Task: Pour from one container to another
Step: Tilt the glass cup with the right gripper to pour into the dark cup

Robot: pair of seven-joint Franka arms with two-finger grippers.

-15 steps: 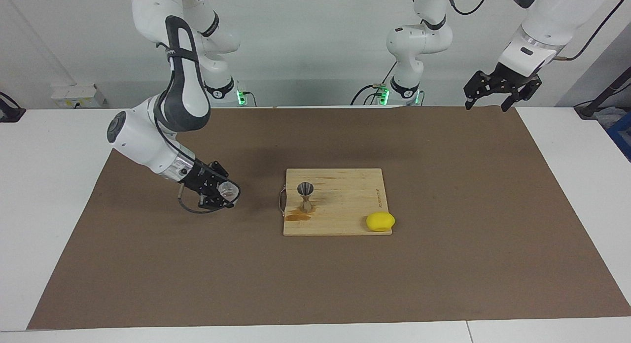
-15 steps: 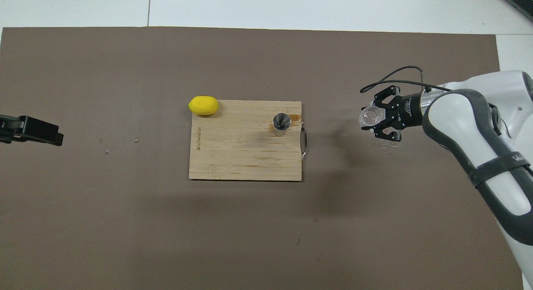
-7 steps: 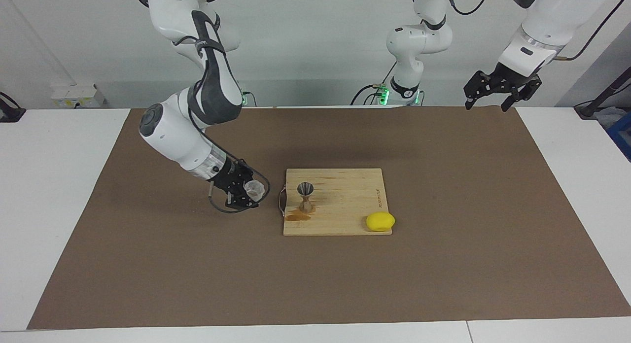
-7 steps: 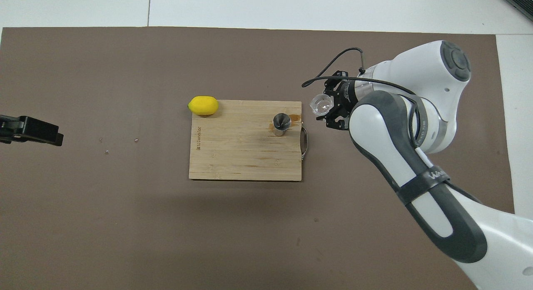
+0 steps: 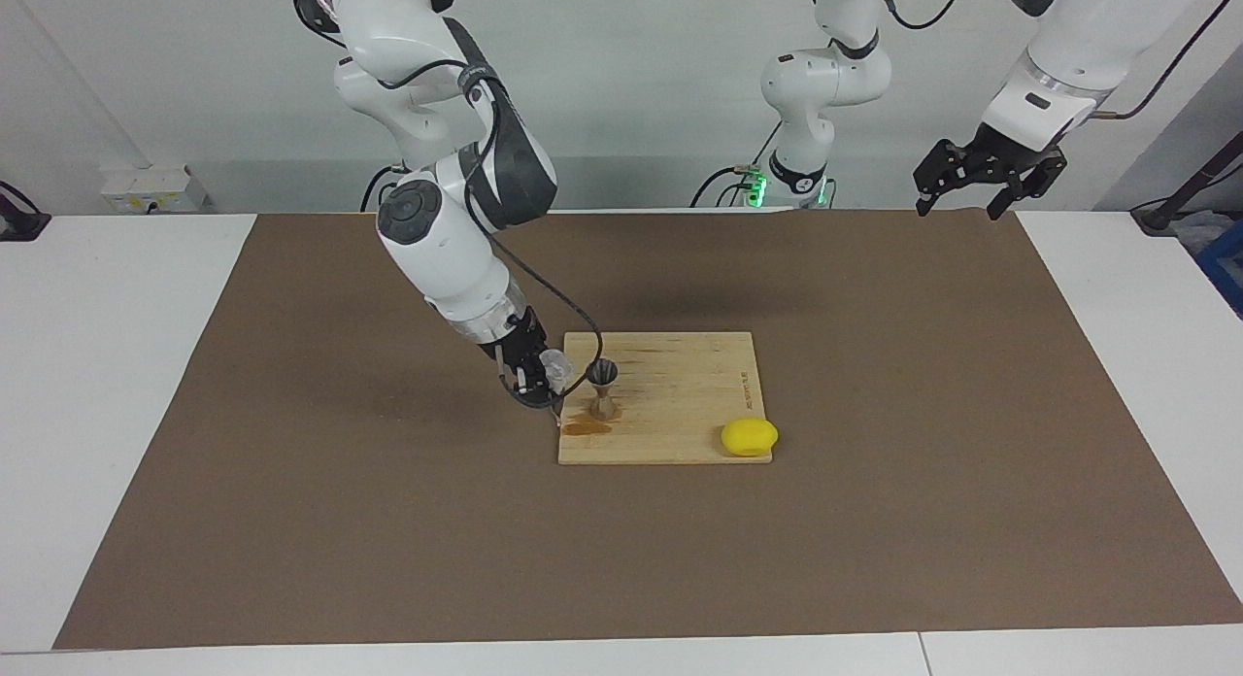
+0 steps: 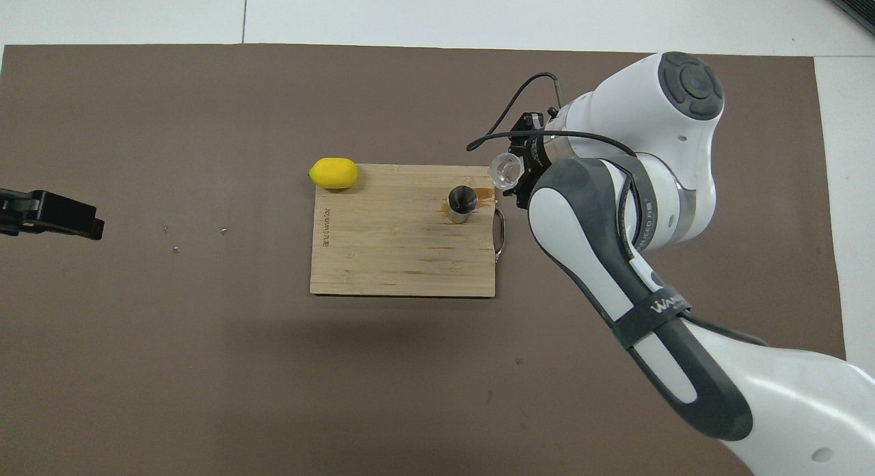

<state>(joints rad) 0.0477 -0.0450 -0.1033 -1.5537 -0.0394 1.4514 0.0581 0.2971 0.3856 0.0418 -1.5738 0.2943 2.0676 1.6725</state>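
The clear glass cup (image 5: 555, 366) (image 6: 506, 169) hangs in the air with my right gripper (image 5: 542, 375) (image 6: 517, 176) shut on it. It is over the handle edge of the wooden cutting board (image 5: 680, 404) (image 6: 396, 257), close beside the silver jigger (image 5: 602, 388) (image 6: 462, 202) and about level with its rim. The jigger stands upright on the board at the right arm's end. I cannot tell what the cup holds. My left gripper (image 5: 959, 208) (image 6: 92, 224) waits open and raised over the mat's edge at the left arm's end.
A yellow lemon (image 5: 749, 436) (image 6: 333, 173) rests at the board's corner farthest from the robots, toward the left arm's end. A brown stain (image 5: 586, 425) marks the board beside the jigger. A brown mat (image 5: 874, 521) covers the table. Tiny specks (image 6: 223, 230) lie on it.
My right arm has swung the glass cup across the mat to the board's handle edge, right beside the jigger. The left arm has not moved.
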